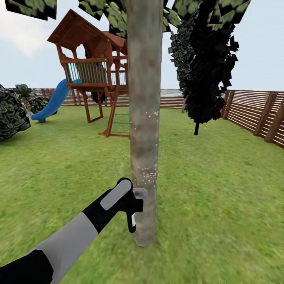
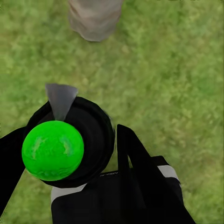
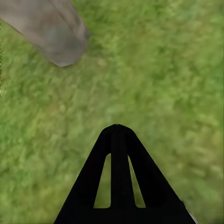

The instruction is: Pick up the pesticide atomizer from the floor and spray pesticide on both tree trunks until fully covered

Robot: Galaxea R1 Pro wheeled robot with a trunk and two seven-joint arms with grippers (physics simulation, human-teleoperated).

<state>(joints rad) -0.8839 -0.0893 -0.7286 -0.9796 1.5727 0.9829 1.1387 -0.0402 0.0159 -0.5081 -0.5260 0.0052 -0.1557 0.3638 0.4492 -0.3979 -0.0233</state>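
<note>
With the tree trunk [image 1: 144, 130] taken as the landmark, a dark, blocky-leaved bush [image 1: 12, 112] is seen far to its left at the lawn's edge; nearer the trunk, a smooth blue slide [image 1: 53, 100] is joined to a reddish-brown wooden playhouse [image 1: 94, 67] on slanted legs, with a green rope ladder [image 1: 120, 122] half hidden behind the trunk; the left arm [image 1: 75, 236], banded grey and black, is stretched toward the trunk's lower part, and the left gripper [image 1: 128, 201] is clamped on the pesticide atomizer [image 1: 134, 207], a black pistol shape whose short grey nozzle [image 1: 140, 192] points at the bark across a clear gap; in the left wrist view the atomizer's round black body [image 2: 91, 140] is topped by a bright green ball [image 2: 52, 150], with the trunk's base [image 2: 94, 18] beyond on the grass; the trunk itself is a thick, mottled grey-brown column, dotted with white specks of pesticide [image 1: 148, 171] above the nozzle; to its right a near-black, jagged-leaved tree [image 1: 205, 67] stands on a thin stem, and a fence [image 1: 256, 114] of horizontal brown slats bounds the lawn [image 1: 221, 189]; in the right wrist view the right gripper [image 3: 117, 179] is seen with its black fingers drawn together to a point over grass, the trunk's foot [image 3: 58, 35] close by.
</note>
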